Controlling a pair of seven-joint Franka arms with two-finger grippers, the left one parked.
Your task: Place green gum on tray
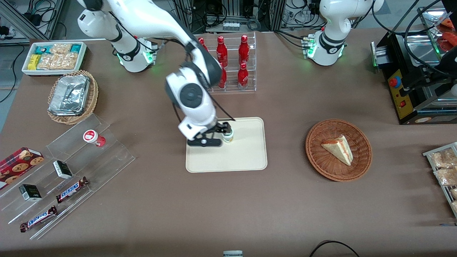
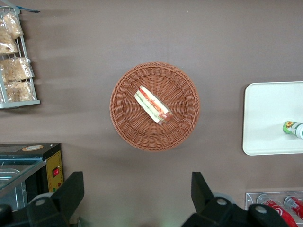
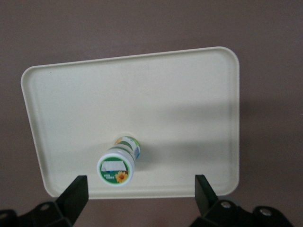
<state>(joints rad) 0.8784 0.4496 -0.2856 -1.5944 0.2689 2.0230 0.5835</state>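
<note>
The green gum (image 3: 117,164) stands upright on the tray (image 3: 180,104), near one rim, its round white-and-green lid facing the camera. The pincer (image 3: 137,194) hangs above it with fingers spread wide, touching nothing. Brown table (image 3: 142,23) surrounds the tray.

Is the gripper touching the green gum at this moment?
Apart. The right wrist view shows the gripper open above the tray, with clear tray surface between each of its fingers and the upright green gum.
</note>
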